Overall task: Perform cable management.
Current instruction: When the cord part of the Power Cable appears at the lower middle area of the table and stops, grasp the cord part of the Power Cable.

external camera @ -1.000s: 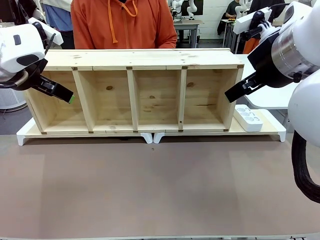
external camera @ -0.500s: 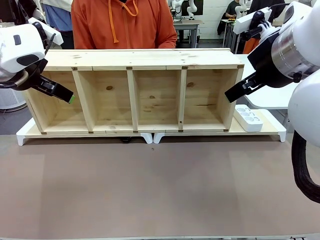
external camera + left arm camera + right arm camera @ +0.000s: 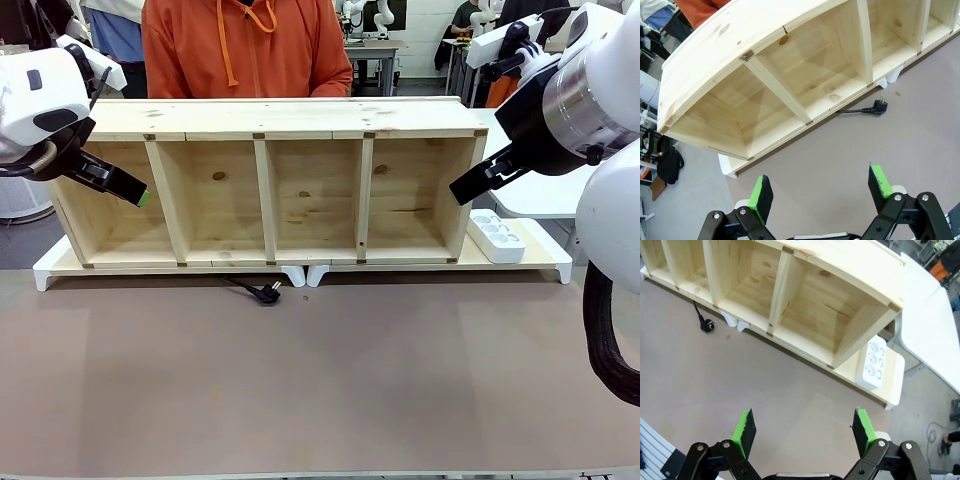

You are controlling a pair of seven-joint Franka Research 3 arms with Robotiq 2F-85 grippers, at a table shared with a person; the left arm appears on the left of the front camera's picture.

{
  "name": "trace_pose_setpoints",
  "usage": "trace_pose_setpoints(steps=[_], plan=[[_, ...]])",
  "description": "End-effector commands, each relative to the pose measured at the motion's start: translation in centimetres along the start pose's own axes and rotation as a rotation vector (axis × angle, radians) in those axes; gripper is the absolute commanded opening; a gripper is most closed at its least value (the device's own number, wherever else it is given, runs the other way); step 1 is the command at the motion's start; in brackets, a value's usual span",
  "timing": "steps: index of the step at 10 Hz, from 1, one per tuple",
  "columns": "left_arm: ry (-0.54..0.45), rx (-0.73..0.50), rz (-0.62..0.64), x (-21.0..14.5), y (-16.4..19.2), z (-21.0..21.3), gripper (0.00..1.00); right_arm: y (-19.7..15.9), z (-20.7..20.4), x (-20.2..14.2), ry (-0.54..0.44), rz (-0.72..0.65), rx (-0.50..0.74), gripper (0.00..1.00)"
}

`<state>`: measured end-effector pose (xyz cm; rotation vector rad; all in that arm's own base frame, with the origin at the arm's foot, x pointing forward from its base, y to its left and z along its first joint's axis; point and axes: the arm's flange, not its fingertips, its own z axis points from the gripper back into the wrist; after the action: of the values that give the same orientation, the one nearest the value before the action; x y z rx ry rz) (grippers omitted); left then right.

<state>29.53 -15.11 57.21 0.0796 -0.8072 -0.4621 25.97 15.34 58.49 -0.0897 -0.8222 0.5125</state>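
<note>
While the left gripper and right gripper hover open and empty, the cable lies on the bench just before the shelf's front edge, so grasping probably comes next, calling for a descent onto its plug.

A white power strip sits beside the wooden shelf.

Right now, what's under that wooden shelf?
White stands carry the shelf. A black cable pokes out from beneath, plug on the table; the rest of it is hidden.
</note>
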Motion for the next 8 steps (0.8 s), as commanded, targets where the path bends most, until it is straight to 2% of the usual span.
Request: trace_pose_setpoints(steps=[1,8], plan=[[0.008,0.009,-0.009,-0.11,-0.02,0.21,1.00,0.08,-0.03,-0.07,0.007,0.008,-0.001,1.00],[0.008,0.009,-0.009,-0.11,-0.02,0.21,1.00,0.08,-0.03,-0.07,0.007,0.008,-0.001,1.00]])
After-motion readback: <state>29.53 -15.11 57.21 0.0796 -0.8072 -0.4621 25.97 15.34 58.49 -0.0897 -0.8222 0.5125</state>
